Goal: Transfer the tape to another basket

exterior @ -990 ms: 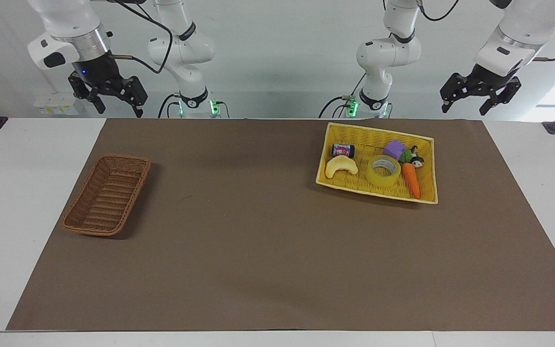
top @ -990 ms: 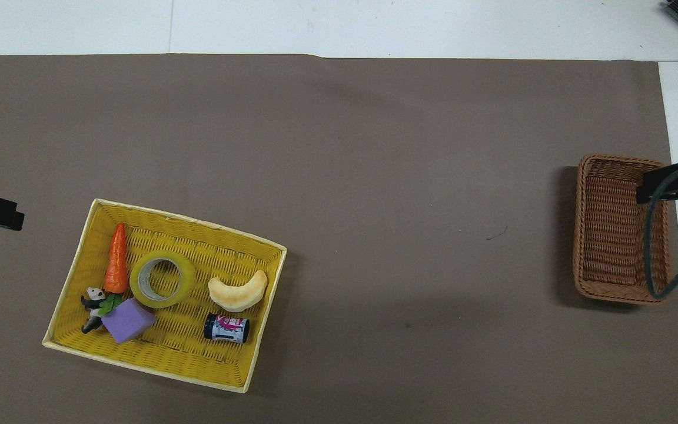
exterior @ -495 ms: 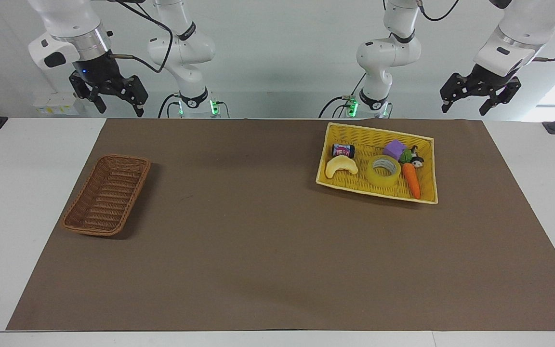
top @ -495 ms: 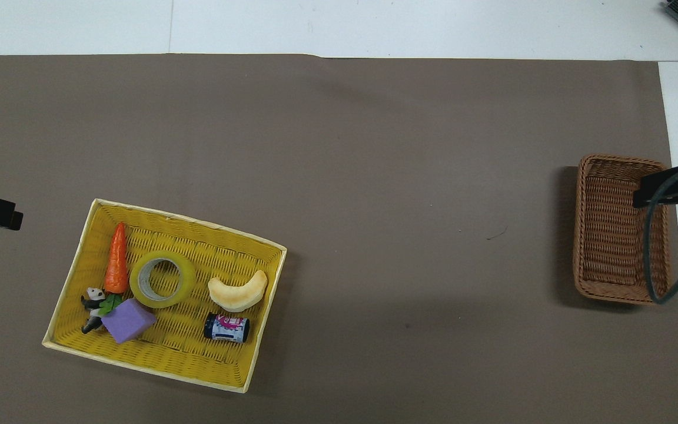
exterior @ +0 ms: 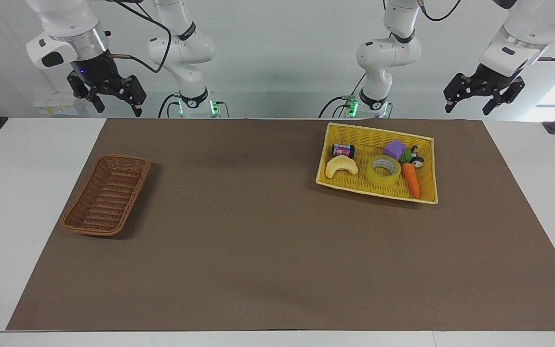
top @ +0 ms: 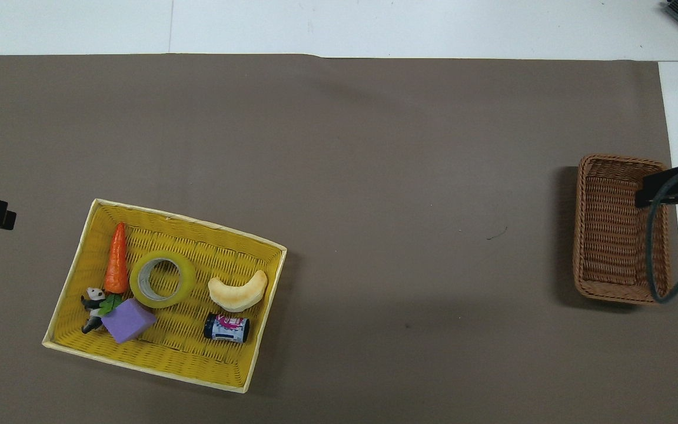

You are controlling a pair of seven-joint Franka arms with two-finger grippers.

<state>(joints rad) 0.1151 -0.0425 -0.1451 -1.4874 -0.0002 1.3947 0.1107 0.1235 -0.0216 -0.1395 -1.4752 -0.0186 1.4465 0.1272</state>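
The tape (exterior: pixel 384 170) lies flat in the yellow basket (exterior: pixel 378 129), between a carrot and a pale crescent toy; it also shows in the overhead view (top: pixel 162 279). The brown wicker basket (exterior: pixel 106 194) stands empty at the right arm's end of the table, also seen in the overhead view (top: pixel 618 227). My left gripper (exterior: pixel 466 110) hangs open and empty, high over the table's edge by the robots, near the yellow basket's end. My right gripper (exterior: pixel 118 110) hangs open and empty, high over the same edge, near the brown basket's end.
The yellow basket also holds an orange carrot (top: pixel 117 259), a purple block (top: pixel 128 320), a small panda figure (top: pixel 93 300), a pale crescent toy (top: pixel 238 291) and a small printed can (top: pixel 226 328). A brown mat (top: pixel 374 176) covers the table.
Both grippers have drifted only slightly. The left one has edged a little toward its own end of the table. Nothing on the table has moved.
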